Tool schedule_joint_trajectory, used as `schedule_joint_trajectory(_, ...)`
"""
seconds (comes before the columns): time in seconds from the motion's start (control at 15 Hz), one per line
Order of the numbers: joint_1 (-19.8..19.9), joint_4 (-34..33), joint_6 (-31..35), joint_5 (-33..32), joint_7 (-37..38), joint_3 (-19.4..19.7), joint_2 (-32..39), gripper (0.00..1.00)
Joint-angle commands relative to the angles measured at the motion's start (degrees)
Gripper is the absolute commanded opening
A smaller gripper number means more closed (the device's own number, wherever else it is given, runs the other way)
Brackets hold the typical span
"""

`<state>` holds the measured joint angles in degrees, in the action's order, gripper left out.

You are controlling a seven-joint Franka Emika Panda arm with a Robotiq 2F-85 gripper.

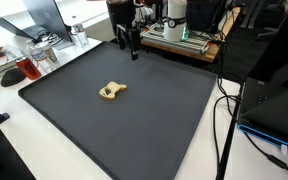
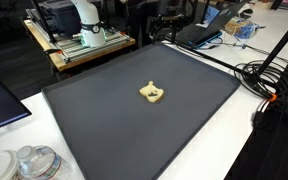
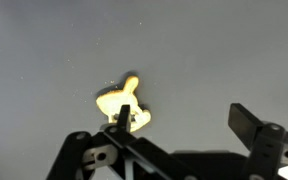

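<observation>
Dark mat bears yellow piece, partly behind fingers.

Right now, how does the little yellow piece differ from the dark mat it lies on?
The yellow piece is pale and small; the mat is dark grey and far larger. The yellow piece has an irregular, lobed outline; the mat is a plain rectangle. Both lie flat, and the open pincer hangs clear of the yellow piece.

Tool wide open, 2 fingers well apart, arm upright above.
</observation>
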<state>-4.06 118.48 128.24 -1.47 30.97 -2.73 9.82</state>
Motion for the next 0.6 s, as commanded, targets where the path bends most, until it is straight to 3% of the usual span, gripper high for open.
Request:
schedule_joint_trajectory(0.0, -0.1, -6.8, -2.8, 0.0, 0.5, 2.0, 6.6, 1.0)
schedule_joint_trajectory(0.53, 2.6, -9.2, 2.7, 5.7, -0.4, 5.9, 14.3, 1.0)
